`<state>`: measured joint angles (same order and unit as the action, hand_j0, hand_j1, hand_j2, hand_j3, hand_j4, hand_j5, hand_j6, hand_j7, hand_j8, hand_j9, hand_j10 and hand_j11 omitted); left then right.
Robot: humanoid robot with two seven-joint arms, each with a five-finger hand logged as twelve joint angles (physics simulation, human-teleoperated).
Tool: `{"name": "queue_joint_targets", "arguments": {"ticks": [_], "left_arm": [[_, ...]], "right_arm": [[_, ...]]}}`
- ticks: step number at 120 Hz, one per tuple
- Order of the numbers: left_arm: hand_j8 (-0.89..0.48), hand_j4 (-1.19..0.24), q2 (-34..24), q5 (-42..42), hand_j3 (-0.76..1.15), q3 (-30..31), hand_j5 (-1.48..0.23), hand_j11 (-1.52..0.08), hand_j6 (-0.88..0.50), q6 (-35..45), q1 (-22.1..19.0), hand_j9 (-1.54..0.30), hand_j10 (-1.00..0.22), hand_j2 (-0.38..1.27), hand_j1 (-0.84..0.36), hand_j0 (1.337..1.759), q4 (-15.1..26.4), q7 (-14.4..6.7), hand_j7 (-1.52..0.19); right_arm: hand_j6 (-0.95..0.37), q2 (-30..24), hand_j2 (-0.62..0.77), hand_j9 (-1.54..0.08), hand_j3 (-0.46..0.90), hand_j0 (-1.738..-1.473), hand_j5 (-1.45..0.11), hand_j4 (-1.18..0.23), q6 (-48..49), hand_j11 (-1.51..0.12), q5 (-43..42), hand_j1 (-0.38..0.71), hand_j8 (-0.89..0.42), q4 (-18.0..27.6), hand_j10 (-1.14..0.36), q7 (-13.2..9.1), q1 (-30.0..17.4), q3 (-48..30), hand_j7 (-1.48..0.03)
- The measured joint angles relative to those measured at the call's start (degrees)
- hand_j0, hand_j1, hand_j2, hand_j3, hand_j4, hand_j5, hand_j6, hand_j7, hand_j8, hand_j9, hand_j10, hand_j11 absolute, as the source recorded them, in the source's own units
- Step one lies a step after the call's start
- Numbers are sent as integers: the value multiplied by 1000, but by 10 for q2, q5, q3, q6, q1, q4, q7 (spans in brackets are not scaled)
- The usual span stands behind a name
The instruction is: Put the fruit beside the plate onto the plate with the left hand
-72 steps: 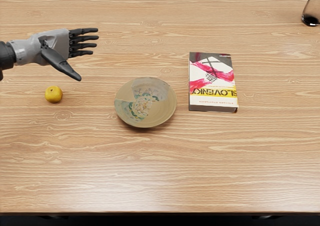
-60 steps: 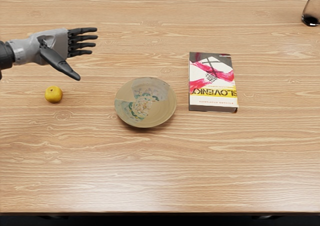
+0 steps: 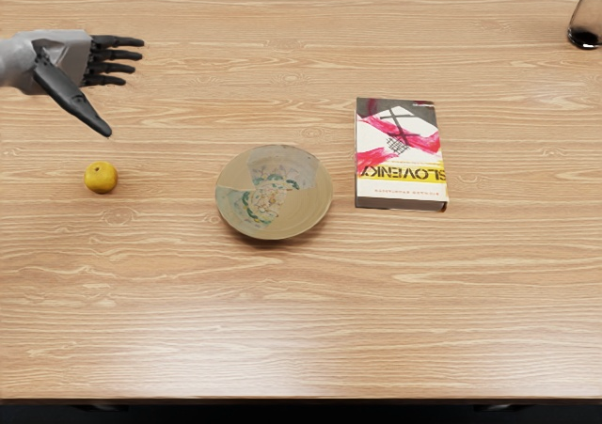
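A small yellow fruit [image 3: 101, 177] lies on the wooden table, left of a shallow patterned plate [image 3: 274, 191] and apart from it. My left hand [image 3: 99, 76] hovers at the far left, behind the fruit and well above it in the picture, fingers spread and thumb pointing down toward the fruit, holding nothing. Only part of a dark glass vessel shows at the top right corner.
A book [image 3: 400, 152] with a red, white and yellow cover lies right of the plate. The table's front edge [image 3: 301, 400] runs along the bottom of the view.
My left hand has pulled back to the left and toward the table's far side, away from the plate. Fruit, plate and book have not moved.
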<state>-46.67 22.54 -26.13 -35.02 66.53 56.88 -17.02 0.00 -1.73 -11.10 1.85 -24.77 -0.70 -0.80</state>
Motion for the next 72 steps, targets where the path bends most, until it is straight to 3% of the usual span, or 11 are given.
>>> {"name": "queue_joint_targets", "arguments": {"ticks": [18,38,72], "left_arm": [[-18,-18,3,49,0,10,-21,-21,-18,0,41,-21,-17,4,331,1658,0,-26,-21],[-19,-19,5,89,0,65,-21,-21,-19,0,81,-21,-18,4,331,1658,0,-39,-21],[-21,-20,7,153,0,97,-22,-21,-21,0,87,-21,-19,4,330,1658,0,-74,-22]], "right_arm": [[-2,0,1,0,0,-1658,0,-1,0,0,0,-349,-1,0,-1,0,0,0,0],[-2,0,1,0,0,-1658,0,-1,0,0,0,-349,-1,0,-1,0,0,0,0],[-2,0,1,0,0,-1658,0,-1,0,0,0,-349,-1,0,-1,0,0,0,0]]}}
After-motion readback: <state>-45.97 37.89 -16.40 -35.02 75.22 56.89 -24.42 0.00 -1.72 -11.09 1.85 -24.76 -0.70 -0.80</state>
